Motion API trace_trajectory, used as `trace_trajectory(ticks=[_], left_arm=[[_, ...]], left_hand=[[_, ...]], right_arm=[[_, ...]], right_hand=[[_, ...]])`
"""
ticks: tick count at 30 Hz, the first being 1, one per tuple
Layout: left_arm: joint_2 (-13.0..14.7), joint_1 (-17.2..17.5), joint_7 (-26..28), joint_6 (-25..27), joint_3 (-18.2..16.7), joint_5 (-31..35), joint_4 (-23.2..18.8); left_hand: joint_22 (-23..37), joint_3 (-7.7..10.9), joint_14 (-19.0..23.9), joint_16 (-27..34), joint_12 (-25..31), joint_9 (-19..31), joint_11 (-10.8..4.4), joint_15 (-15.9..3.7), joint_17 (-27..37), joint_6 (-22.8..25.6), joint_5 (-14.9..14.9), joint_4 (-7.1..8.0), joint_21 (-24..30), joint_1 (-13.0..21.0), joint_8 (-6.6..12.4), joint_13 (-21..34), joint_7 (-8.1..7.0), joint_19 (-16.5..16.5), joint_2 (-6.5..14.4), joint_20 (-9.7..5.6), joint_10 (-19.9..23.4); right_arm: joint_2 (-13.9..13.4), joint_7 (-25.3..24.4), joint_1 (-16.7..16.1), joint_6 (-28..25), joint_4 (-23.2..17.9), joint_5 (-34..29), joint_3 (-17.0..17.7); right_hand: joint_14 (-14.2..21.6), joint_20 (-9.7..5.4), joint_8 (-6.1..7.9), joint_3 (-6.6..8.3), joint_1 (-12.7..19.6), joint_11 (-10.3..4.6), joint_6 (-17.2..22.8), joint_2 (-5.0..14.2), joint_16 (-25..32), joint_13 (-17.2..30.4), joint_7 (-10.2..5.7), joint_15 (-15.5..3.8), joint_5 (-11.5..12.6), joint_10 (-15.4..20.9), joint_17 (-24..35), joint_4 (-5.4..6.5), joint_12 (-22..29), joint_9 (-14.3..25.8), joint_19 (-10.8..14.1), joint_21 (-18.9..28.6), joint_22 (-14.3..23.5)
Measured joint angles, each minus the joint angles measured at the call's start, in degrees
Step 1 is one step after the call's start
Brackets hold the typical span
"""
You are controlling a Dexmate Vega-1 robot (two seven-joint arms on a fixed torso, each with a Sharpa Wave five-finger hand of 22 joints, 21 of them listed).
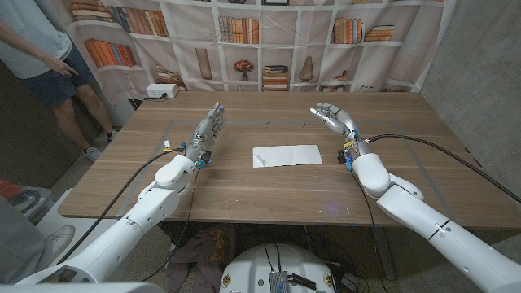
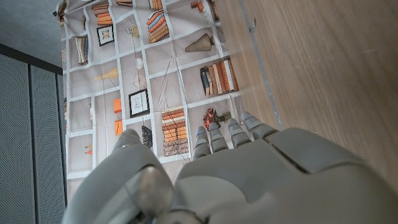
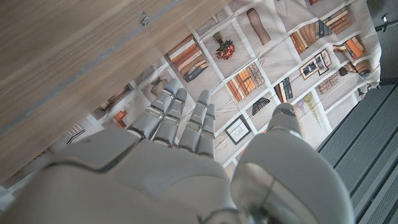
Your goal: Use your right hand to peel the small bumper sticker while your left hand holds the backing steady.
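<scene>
A: White paper, a long rectangle: that is the bumper sticker (image 1: 286, 155) on its backing, lying flat on the wooden table (image 1: 269, 195), about the middle, between the two arms.

B: Is either hand on it?

A: No. The left hand (image 1: 208, 130) is to the left of the sticker and a little farther back, well apart from it. Its fingers (image 1: 216, 115) are straight and close together, reaching toward the far side, and it holds nothing.

B: And the right one?

A: The right hand (image 1: 334, 119) is to the right of the sticker and farther back, also apart from it. It is open, with fingers slightly curled and spread, palm turned inward toward the middle. Nothing is in it.

B: What do the wrist cameras add?

A: Each looks along the palm of its own hand, the left hand (image 2: 249, 180) and the right hand (image 3: 155, 168), fingers extended over the table edge toward a bookshelf-printed curtain (image 1: 269, 41).

B: Anyone around?

A: A person (image 1: 37, 49) stands at the far left, beyond the table corner.
</scene>
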Motion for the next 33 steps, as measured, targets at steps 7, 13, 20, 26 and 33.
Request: trace_trajectory(ticks=[7, 13, 20, 26, 33], left_arm=[[0.2, -0.2, -1.2, -0.2, -0.2, -0.7, 0.8], [0.1, -0.2, -2.1, -0.6, -0.5, -1.5, 1.2], [0.7, -0.2, -2.6, -0.7, -0.9, -1.7, 1.2], [1.3, 0.0, -2.6, -0.6, -1.2, -1.9, 0.7], [1.8, 0.0, -2.7, 0.0, -1.4, -2.0, 0.4]], left_hand=[[0.0, 0.0, 0.0, 0.0, 0.0, 0.0, 0.0, 0.0, 0.0, 0.0, 0.0, 0.0, 0.0, 0.4, 0.0, 0.0, 0.0, 0.0, 0.5, 0.0, 0.0], [0.0, 0.0, 0.0, 0.0, 0.0, 0.0, 0.0, 0.0, 0.0, 0.0, 0.0, 0.0, 0.0, 0.4, 0.0, 0.0, 0.0, 0.0, 0.4, 0.0, 0.0], [0.0, 0.0, 0.0, 0.0, 0.0, 0.0, 0.01, 0.0, 0.0, 0.0, 0.0, 0.0, 0.0, 0.4, 0.0, 0.0, 0.0, 0.0, 0.4, 0.0, 0.0], [0.0, 0.0, 0.0, 0.0, 0.0, 0.0, 0.01, 0.0, 0.0, 0.0, 0.0, 0.0, 0.2, 0.4, 0.0, 0.0, 0.0, 0.0, 0.4, 0.0, 0.0], [0.0, 0.0, 0.0, 0.0, 0.0, 0.0, 0.01, 0.0, 0.0, 0.0, 0.0, 0.0, 0.4, 0.4, 0.0, 0.0, 0.0, 0.0, 0.4, 0.0, 0.0]], right_arm=[[0.2, -0.5, -0.1, -3.0, -2.3, -3.6, -1.3], [0.1, -0.3, -0.1, -4.7, -3.7, -5.7, -2.3], [-0.1, 0.7, 0.6, -5.6, -4.5, -8.2, -3.5], [-0.3, 1.6, 1.3, -6.3, -4.8, -10.2, -4.7], [-0.7, 2.8, 2.1, -7.3, -5.0, -12.5, -5.8]], right_hand=[[1.9, 0.0, -0.35, 0.26, 0.5, -1.45, -0.5, 0.87, 0.0, 0.3, -2.04, -0.18, 0.0, 0.8, 0.5, 0.73, 0.0, 0.1, 0.0, 0.4, 0.6], [2.2, 0.0, -0.35, 0.41, 0.4, -1.51, 0.1, 0.93, 0.0, 0.3, -2.81, -0.12, 0.0, 0.2, 0.8, 0.88, 0.0, 0.3, 0.0, 0.6, 0.9], [2.7, 0.0, -0.35, 0.4, 0.8, -1.39, 0.6, 1.36, 0.0, 0.3, -2.88, -0.06, 0.0, 0.4, 0.8, 0.87, -0.2, 0.3, 0.0, 0.8, 0.9], [5.0, -0.12, -0.35, 0.41, 1.8, -1.43, 1.0, 2.29, 0.9, 0.6, -2.66, -0.24, 0.0, 1.2, 1.3, 0.87, -0.2, 0.3, 2.4, 2.0, 1.6], [7.3, -0.1, -0.35, 0.65, 2.4, -2.77, 0.5, 2.96, 1.6, 0.9, -3.22, -0.38, 0.0, 2.6, 1.9, 0.62, 0.5, 0.5, 3.4, 3.1, 2.3]])
